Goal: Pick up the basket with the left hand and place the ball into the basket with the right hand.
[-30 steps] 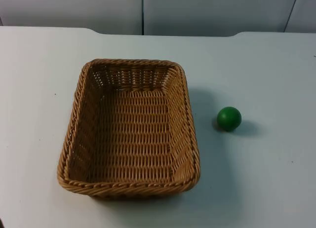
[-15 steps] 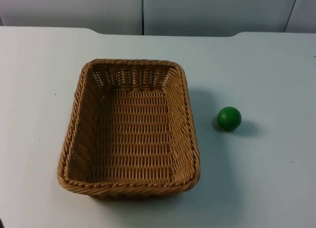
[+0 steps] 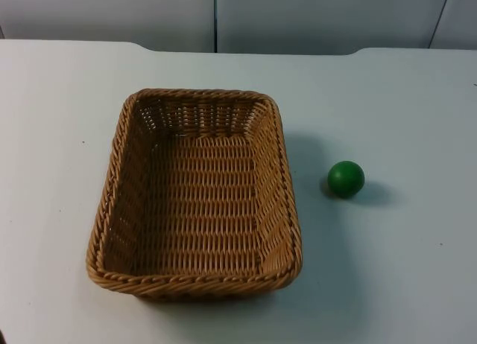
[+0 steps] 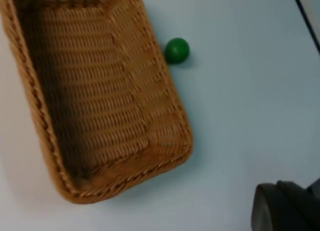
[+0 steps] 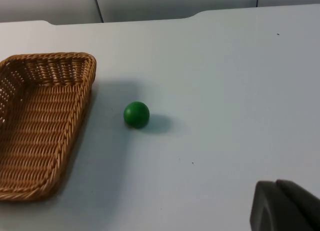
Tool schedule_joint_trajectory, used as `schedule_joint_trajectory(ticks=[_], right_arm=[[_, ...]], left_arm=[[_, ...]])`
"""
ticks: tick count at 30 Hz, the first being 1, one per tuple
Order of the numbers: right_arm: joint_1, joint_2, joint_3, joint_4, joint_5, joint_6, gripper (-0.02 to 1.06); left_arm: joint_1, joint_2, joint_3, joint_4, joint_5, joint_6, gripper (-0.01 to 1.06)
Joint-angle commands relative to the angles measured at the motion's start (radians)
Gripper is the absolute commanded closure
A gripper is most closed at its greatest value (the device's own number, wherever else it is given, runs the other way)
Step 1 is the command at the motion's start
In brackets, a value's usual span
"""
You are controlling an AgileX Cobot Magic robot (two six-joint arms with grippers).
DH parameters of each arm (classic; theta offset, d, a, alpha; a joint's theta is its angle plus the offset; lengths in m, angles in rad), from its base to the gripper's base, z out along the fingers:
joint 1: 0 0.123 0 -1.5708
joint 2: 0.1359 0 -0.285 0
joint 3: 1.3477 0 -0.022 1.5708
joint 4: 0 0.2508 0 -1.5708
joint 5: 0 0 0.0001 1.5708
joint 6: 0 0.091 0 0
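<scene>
On table: basket (image 3: 195, 195) empty, ball (image 3: 346, 179) beside; both tools raised, shut

Tan woven basket (image 3: 195, 195), green ball (image 3: 346, 179)

No readable text or markings.

I am looking at a lab test bench.
A plain white table top (image 3: 417, 284) meets a grey partition wall (image 3: 313, 16) at twelve o'clock.
</scene>
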Motion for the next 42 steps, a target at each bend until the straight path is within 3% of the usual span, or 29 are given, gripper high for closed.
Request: schedule_joint_trajectory(ticks=[1,6,11,12,15,18,26,29,30,31,34,37,42], right_arm=[[-0.007,-0.004,0.006,0.007,-0.012,-0.002,1.05],[-0.007,-0.004,0.006,0.007,-0.012,-0.002,1.05],[-0.007,-0.004,0.006,0.007,-0.012,-0.002,1.05],[-0.007,-0.004,0.006,0.007,-0.012,-0.002,1.05],[-0.007,-0.004,0.006,0.007,-0.012,-0.002,1.05],[-0.007,-0.004,0.006,0.007,-0.012,-0.002,1.05],[-0.007,-0.004,0.006,0.007,-0.012,-0.002,1.05],[-0.007,-0.004,0.006,0.007,-0.012,-0.002,1.05],[-0.007,-0.004,0.006,0.007,-0.012,-0.002,1.05],[-0.007,-0.004,0.006,0.007,-0.012,-0.002,1.05],[-0.007,-0.004,0.006,0.007,-0.012,-0.002,1.05],[-0.007,-0.004,0.006,0.007,-0.012,-0.002,1.05],[-0.007,-0.004,0.006,0.007,-0.012,-0.002,1.05]], left_arm=[[-0.006,0.105,-0.028,-0.066,0.002,0.063,1.05],[-0.026,0.246,-0.073,0.045,-0.064,0.035,1.05],[-0.220,0.355,-0.122,0.365,-0.230,-0.215,1.05],[-0.220,0.355,-0.122,0.365,-0.230,-0.215,1.05],[-0.324,0.437,-0.170,0.584,-0.320,-0.408,1.05],[-0.355,0.515,-0.212,0.698,-0.323,-0.505,1.05],[-0.355,0.763,-0.385,0.729,-0.182,-0.508,1.02],[-0.355,0.858,-0.485,0.734,-0.135,-0.501,0.83],[-0.355,0.877,-0.510,0.734,-0.135,-0.501,0.74],[-0.355,0.877,-0.510,0.734,-0.135,-0.501,0.74],[-0.355,0.915,-0.559,0.734,-0.161,-0.512,0.50],[-0.355,0.938,-0.565,0.709,-0.209,-0.510,0.42],[-0.355,0.974,-0.565,0.717,-0.263,-0.503,0.42]])
